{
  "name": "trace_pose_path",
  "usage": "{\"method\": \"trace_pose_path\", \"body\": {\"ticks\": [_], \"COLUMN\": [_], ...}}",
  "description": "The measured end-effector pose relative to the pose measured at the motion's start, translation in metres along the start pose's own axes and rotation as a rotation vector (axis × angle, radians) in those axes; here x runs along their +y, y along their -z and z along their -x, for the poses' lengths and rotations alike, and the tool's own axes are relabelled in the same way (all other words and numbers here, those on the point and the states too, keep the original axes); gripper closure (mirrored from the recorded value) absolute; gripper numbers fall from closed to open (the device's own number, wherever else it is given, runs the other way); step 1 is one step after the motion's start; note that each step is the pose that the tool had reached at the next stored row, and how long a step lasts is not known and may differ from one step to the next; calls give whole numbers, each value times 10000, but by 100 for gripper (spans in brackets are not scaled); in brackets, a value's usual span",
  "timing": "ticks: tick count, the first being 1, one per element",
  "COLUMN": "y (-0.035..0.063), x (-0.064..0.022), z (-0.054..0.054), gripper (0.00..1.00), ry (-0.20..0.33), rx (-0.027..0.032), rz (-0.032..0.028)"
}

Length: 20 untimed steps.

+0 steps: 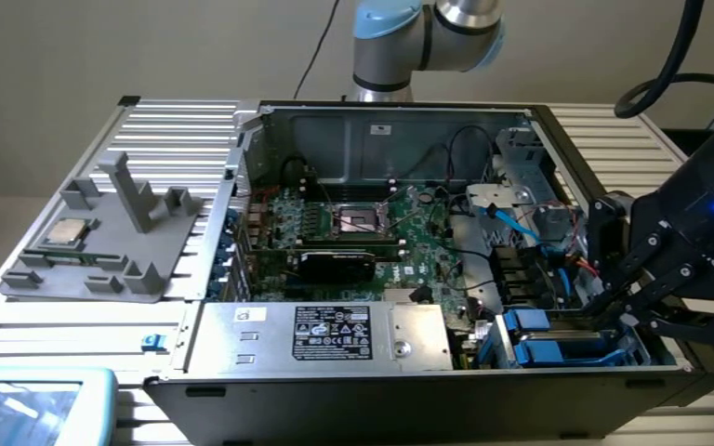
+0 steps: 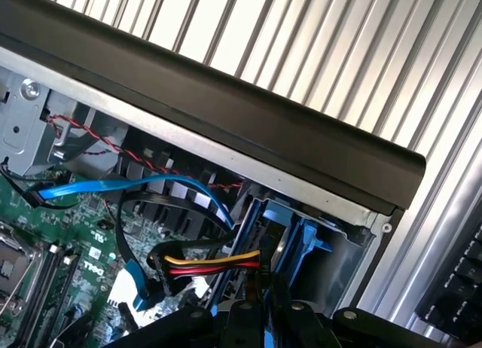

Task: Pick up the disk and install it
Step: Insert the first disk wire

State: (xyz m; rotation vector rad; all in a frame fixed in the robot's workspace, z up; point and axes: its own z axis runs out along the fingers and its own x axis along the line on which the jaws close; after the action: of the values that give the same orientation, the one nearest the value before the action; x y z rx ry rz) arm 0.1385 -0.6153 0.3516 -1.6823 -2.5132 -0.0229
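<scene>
Gripper (image 1: 614, 311) sits low at the exterior view's right, tips down inside the PC case (image 1: 394, 404). We read the jaws as near closed; can't tell if they pinch anything. Disk (image 1: 558, 351), blue-framed, lies in the case's front corner, just under the tips, near yellow/red pwr cables (image 2: 215, 264).

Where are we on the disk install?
Done: the disk, in its blue carrier, is already inside the case's drive bay, not out on the table. In hand: the gripper is shut and reaches down into that bay at the carrier; I cannot tell whether it grips the disk. Left: I cannot confirm full seating, because the bottom of the bay is hidden.
</scene>
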Motion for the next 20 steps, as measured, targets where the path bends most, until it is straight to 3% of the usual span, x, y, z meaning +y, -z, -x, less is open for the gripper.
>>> {"method": "trace_pose_path", "body": {"ticks": [2,8,11,16,20], "y": [0,11,13,13,13], "x": [-4,-7,-7,-8,-7], "z": [-2,-4,-4,-5,-4], "gripper": [84,84,84,84,84], "ry": [-71,-297,-365,-469,-662], "rx": [-18,-209,-266,-255,-202], "rz": [-2,-61,-79,-91,-256]}}
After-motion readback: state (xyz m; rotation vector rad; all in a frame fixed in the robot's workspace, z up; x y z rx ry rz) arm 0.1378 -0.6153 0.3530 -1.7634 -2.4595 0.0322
